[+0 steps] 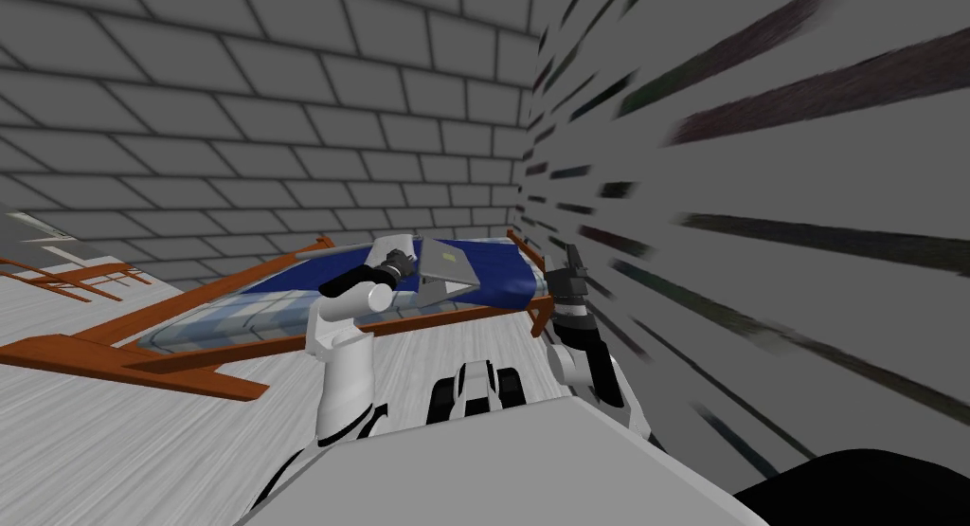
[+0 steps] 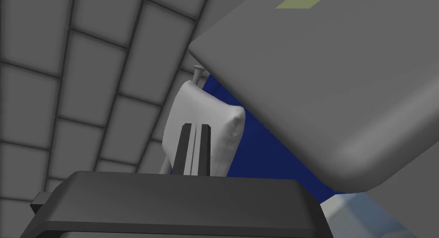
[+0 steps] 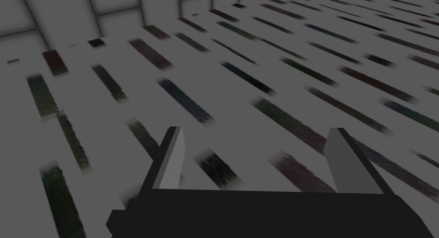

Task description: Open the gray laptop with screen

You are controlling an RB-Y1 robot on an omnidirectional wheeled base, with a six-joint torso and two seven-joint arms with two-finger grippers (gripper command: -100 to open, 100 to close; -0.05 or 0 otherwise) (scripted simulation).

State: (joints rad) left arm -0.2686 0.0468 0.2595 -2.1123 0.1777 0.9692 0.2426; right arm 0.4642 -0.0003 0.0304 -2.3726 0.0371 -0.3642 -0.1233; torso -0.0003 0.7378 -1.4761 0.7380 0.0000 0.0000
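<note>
Plain grey laptop (image 1: 447, 264), a smooth slab with rounded corners and a small yellow-green patch on its face, tilted on the blue blanket (image 1: 497, 269) of a bed (image 1: 142, 359), just beside the left tool (image 1: 403, 262). Lid's angle hard to tell. Left tool's fingers pressed together, holding nothing, pointed past the laptop's edge toward a white pillow (image 2: 223, 119) beyond. Right tool (image 1: 573, 257) raised well apart from the laptop, near the streaked grey wall (image 1: 777, 170), fingers spread wide and empty. Orange-brown frame around the bed, standing on a pale plank floor (image 1: 114, 454); grey brick wall (image 1: 237, 103) behind the bed.
</note>
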